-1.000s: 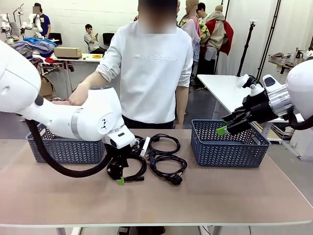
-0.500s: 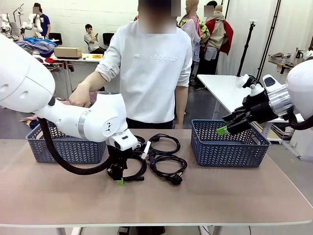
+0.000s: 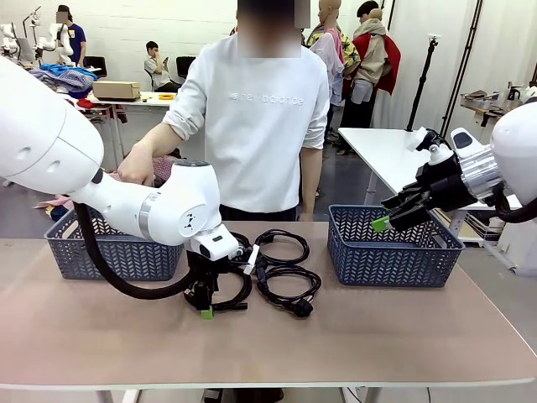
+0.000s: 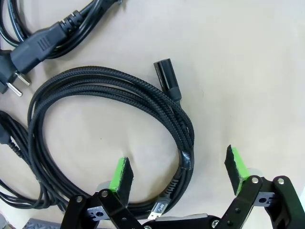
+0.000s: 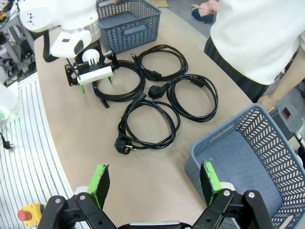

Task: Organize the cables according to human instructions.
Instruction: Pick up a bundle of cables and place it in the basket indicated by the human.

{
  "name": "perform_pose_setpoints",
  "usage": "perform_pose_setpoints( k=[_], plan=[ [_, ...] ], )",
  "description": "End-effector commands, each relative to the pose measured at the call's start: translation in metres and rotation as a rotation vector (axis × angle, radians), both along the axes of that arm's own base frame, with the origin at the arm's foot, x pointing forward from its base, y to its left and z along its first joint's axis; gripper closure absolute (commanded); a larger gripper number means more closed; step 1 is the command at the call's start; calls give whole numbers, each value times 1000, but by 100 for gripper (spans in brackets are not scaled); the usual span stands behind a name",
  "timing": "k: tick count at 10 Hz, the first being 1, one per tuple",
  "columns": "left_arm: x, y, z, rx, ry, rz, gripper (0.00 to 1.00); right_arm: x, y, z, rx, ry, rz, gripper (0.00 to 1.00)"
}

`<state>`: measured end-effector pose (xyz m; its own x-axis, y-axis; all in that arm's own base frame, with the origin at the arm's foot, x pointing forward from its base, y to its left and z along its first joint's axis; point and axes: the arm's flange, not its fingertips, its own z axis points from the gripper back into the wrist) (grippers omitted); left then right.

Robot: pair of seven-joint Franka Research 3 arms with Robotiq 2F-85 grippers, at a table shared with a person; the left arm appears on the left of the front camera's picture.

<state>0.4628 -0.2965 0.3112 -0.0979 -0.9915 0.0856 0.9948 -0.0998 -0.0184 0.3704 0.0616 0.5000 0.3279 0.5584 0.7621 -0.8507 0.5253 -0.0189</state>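
Several coiled black cables [image 3: 277, 269] lie on the table between two baskets. My left gripper [image 3: 204, 309] points down at the leftmost one, a braided coil [image 4: 109, 95] with a taped wrap and a small plug end. Its open green pads [image 4: 119, 174] stand on either side of the coil's bundled strands, with nothing gripped. In the right wrist view, that coil [image 5: 126, 83] lies under the left gripper [image 5: 94, 80], and three more cables [image 5: 164, 62] [image 5: 195, 98] [image 5: 147, 124] lie beside it. My right gripper [image 3: 382, 220] hovers open and holding nothing above the right basket [image 3: 394, 256].
A second blue-grey basket [image 3: 117, 252] stands at the table's left, with the person's hand [image 3: 134, 164] over its far side. The person stands at the far edge, behind the cables. The near half of the table [image 3: 336, 344] is bare.
My left arm's elbow has swung up and to the right, while its gripper stays low over the braided coil. The right arm has not moved.
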Motion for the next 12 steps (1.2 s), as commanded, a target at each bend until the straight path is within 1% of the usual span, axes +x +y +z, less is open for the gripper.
perform_pose_setpoints(
  k=[1, 3, 4, 5, 6, 7, 8, 9, 10, 11, 12],
  plan=[
    [1, -2, -3, 40, -12, 17, 0, 4, -1, -1, 18, -15, 23, 0],
    [2, -3, -3, 36, -19, 22, 0, 4, -1, -1, 18, -15, 23, 0],
    [3, -2, -6, 28, -33, 10, 5, 4, -1, -1, 18, -15, 23, 0],
    [3, -4, -5, 4, -24, 17, 20, 4, -1, -1, 18, -15, 23, 0],
    [2, -4, -5, 0, -19, 17, 25, 4, -1, -1, 18, -15, 23, 0],
    [3, -4, -5, 0, -15, 21, 40, 4, -1, -1, 18, -15, 23, 0],
    [3, -4, -5, 1, -13, 21, 25, 4, -1, -1, 18, -15, 23, 0],
    [4, -4, -4, 4, -7, 18, 59, 4, -1, -1, 18, -15, 23, 0],
    [4, -3, -4, 4, -8, 18, 44, 4, -1, -1, 18, -15, 23, 0],
    [3, -3, -3, 6, -2, 12, 79, 4, -1, -1, 18, -15, 23, 0],
    [2, -2, -2, 6, 7, 5, 64, 4, -1, -1, 18, -15, 23, 0]
  ],
)
